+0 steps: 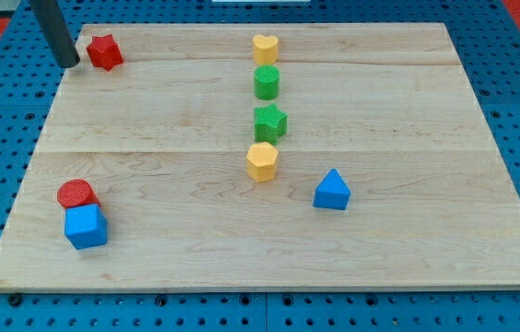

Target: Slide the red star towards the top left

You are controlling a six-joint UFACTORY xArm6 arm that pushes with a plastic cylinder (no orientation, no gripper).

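Note:
The red star (105,52) lies near the board's top left corner. My tip (71,65) is the lower end of the dark rod that comes down from the view's top left. It sits just left of the red star, at the board's left edge, with a small gap between them.
A yellow heart (265,47), a green cylinder (266,82), a green star (270,121) and a yellow hexagon (262,160) form a column at the middle. A blue triangular block (332,190) lies right of it. A red cylinder (76,194) touches a blue cube (86,226) at bottom left.

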